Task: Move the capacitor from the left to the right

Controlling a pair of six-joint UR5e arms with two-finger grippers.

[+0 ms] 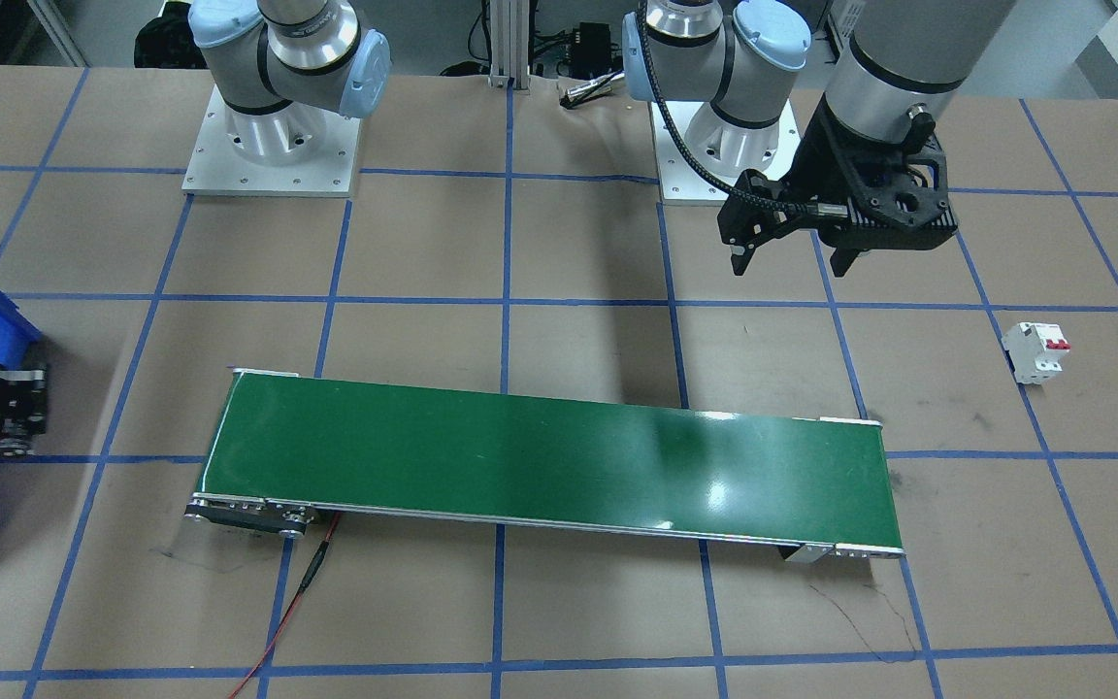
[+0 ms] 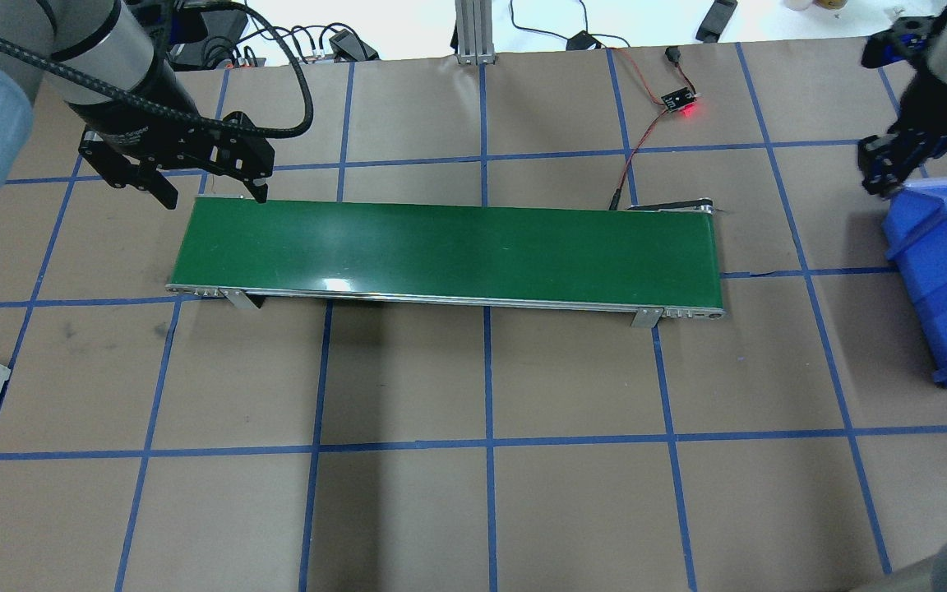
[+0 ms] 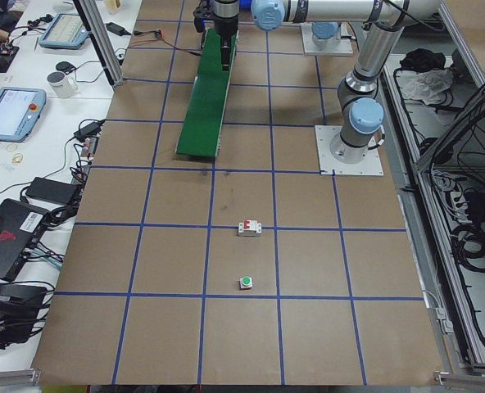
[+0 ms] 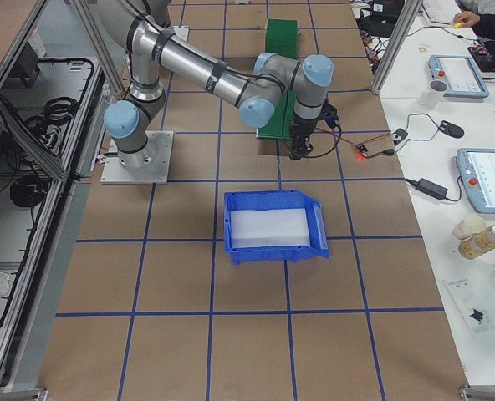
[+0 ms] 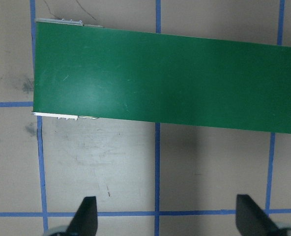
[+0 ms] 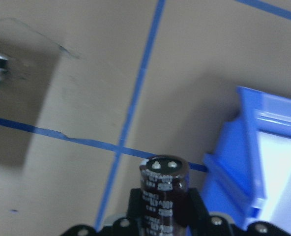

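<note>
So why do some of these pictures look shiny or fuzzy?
Front-facing view: glare whitens patches of the green belt toward one end. Overhead view: a paler sheen along the belt's near edge. Right wrist view: the blue bin and the tape lines are smeared, while the capacitor close to the lens looks sharper.

You work at a table (image 2: 408,510) covered in brown paper. Blue tape lines (image 2: 490,445) divide the paper into squares. In the overhead view, an aluminium post (image 2: 468,33) stands at the table's far edge. Along one long side you find a white bench (image 3: 54,155). It carries a tablet-style pendant (image 3: 11,113), a mug (image 3: 58,82) and a power brick (image 3: 50,190) with its cables. Along the opposite long side, a framed bay holds coiled black cables (image 3: 472,237). The lighting is even, and shadows on the paper are soft.
</note>
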